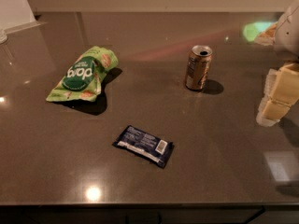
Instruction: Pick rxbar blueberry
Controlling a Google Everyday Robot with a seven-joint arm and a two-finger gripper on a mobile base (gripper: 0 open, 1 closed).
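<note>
The rxbar blueberry (143, 145) is a small flat dark navy wrapper with a white stripe and a barcode patch. It lies flat on the dark countertop (210, 139), front of centre and slightly angled. My gripper (275, 99) is at the far right edge of the view, above the counter. It is well to the right of the bar, apart from it, and holds nothing that I can see.
A light-green snack bag (81, 74) with a dark green circle lies at the back left. A gold-brown drink can (198, 67), opened, stands upright at the back centre-right. The counter's front edge (140, 203) runs along the bottom. A wall runs behind.
</note>
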